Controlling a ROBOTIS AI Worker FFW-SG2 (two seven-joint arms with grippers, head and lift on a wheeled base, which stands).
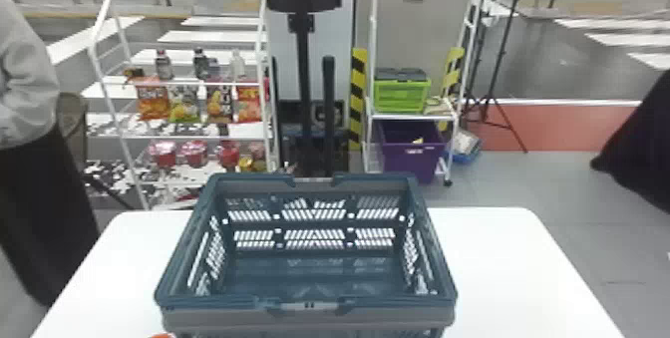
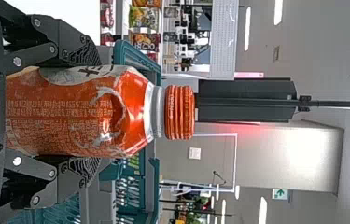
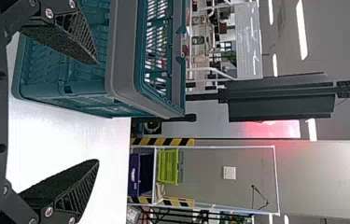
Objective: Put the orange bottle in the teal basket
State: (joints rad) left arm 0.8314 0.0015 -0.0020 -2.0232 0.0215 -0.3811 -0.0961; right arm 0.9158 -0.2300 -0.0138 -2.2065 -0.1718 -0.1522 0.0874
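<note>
The teal basket (image 1: 309, 302) stands upright on the white table in the head view, with nothing seen inside it. At that view's bottom edge, the orange bottle (image 1: 162, 335) shows just a bit of its cap, close to the basket's near left corner. In the left wrist view my left gripper (image 2: 93, 111) is shut on the orange bottle (image 2: 70, 112), one finger on either side of its body, cap free; the basket (image 2: 151, 186) is behind it. My right gripper (image 3: 97, 112) is open and holds nothing, near the basket (image 3: 121, 60) in the right wrist view.
The white table (image 1: 518, 272) extends to both sides of the basket. Behind it are a white shelf rack (image 1: 194, 137) with snacks and bottles, a black stand (image 1: 303, 63), and a smaller rack with a green crate (image 1: 401, 95) and a purple bin (image 1: 413, 155). A person is at the far left.
</note>
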